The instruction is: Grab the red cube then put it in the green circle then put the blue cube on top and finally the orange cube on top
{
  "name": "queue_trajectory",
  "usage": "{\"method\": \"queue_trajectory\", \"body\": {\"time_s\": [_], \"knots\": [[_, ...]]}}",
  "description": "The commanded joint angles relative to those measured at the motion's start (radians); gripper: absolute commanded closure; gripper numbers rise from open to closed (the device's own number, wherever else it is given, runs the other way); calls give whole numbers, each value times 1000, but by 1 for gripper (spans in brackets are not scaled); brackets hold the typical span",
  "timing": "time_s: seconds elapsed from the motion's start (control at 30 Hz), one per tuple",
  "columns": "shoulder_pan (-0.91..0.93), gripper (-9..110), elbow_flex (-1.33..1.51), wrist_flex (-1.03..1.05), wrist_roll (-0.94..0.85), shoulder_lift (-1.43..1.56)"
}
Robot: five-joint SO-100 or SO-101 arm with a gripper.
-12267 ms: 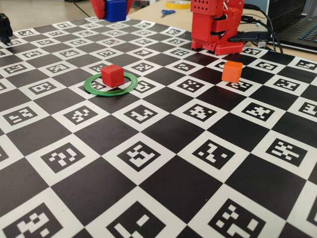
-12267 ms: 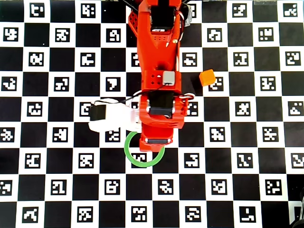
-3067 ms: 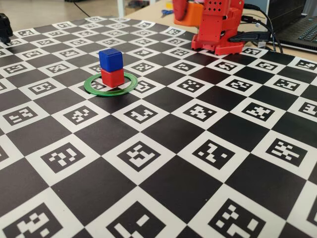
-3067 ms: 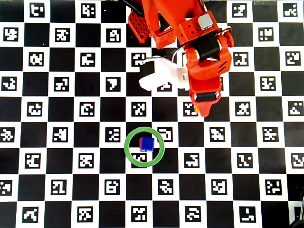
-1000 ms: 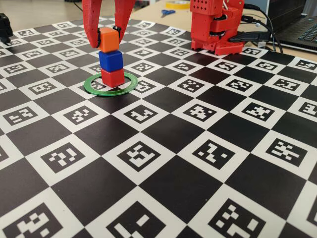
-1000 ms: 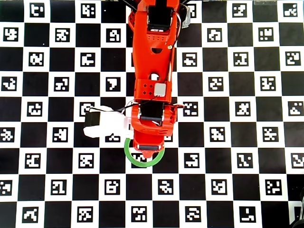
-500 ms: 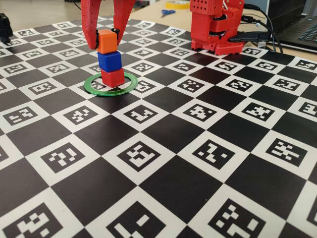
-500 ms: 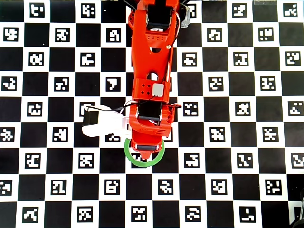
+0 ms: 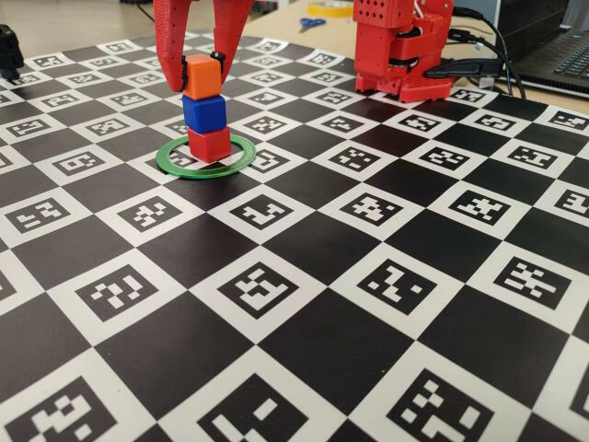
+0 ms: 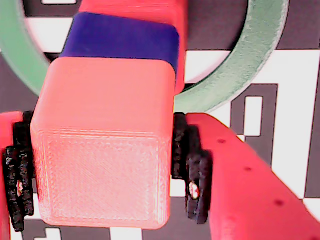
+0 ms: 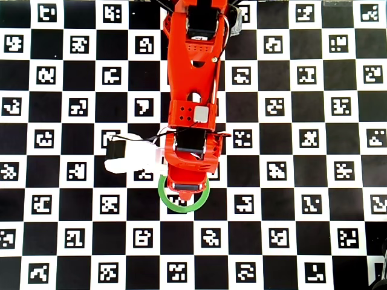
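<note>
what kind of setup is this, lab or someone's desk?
Probably a lab or hobby robotics bench. The tabletop is a checkerboard fiducial-marker mat, a laptop with cables sits behind the arm's base, and scissors lie on a wooden surface beyond.

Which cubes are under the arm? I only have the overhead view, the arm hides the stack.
Observer: In the fixed view, three are stacked: the red cube at the bottom, the blue cube on it, the orange cube on top.
Operator: Is the stack inside the ring?
Observer: Yes, the red cube sits inside the green circle, toward its far side in the fixed view.
Operator: Has the hand let go?
Observer: No. In the wrist view the hand has both black pads against the orange cube's sides.
Operator: Stack straight?
Observer: Roughly; the blue cube sits slightly left of the red one in the fixed view.
</note>
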Motion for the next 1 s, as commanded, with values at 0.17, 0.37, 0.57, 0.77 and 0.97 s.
{"method": "queue_trajectory", "body": {"time_s": [0.17,0.37,0.57,0.77,0.97], "knots": [[-11,85,-69,31,14,61],[-14,67,-72,40,17,63],[-15,58,-80,48,21,67],[-17,54,-155,118,40,75],[-28,54,-259,218,57,138]]}}
